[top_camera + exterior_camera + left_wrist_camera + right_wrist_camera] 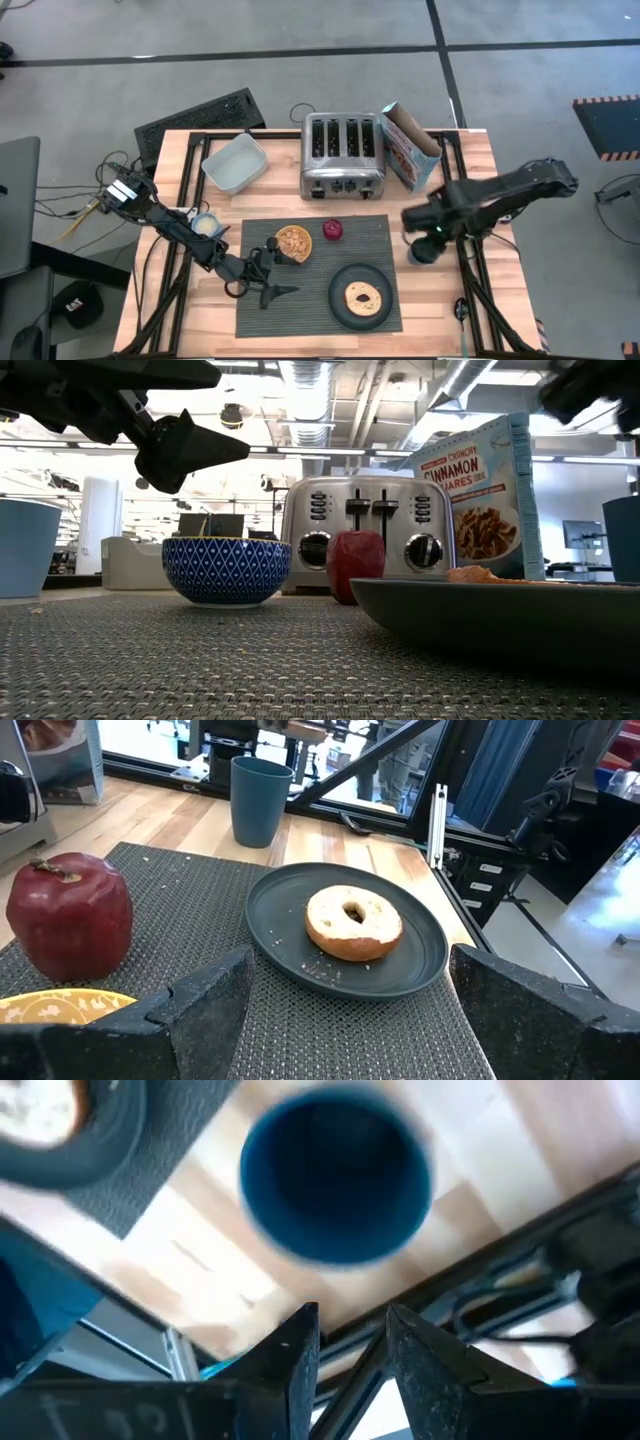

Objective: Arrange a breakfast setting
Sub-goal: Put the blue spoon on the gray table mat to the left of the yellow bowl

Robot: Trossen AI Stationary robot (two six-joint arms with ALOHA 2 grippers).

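Room: an open workshop with a grey floor is seen around a wooden table [180,160]; a toaster [343,155] and a cereal box [410,145] stand at the table's far edge, and a pale tub [235,163] near its far left corner.
Mat: the placemat [315,300] lies in the middle of the table, toward the near edge.
Bowl: the bowl [293,243] is set near the far left corner of the mat, with some food in it.
Fruit: the red fruit [332,230] stands at the far edge of the mat, just beside the bowl.
Plate: the plate [345,315] rests at the near right corner of the mat, and the bagel [361,296] lies on it.
Cup: the cup [424,248] stands upright on the bare wood, just off the right edge of the mat.
Spoon: a spoon lies on the bare wood near the table's near right corner.
Left gripper: the left gripper [268,275] hangs low over the left part of the mat, close to the bowl, with the fingers spread wide and nothing between them.
Right gripper: the right gripper [352,1340] is held above the cup, with the fingers part open and nothing pinched.
Risk, bowl: because the spread fingers are so near, the bowl could be pushed against the fruit by a careless sweep, and food could be spilled.
Risk, cup: if the right gripper is lowered with its fingers only part open, the rim could be struck and the cup tipped toward the table's right edge.
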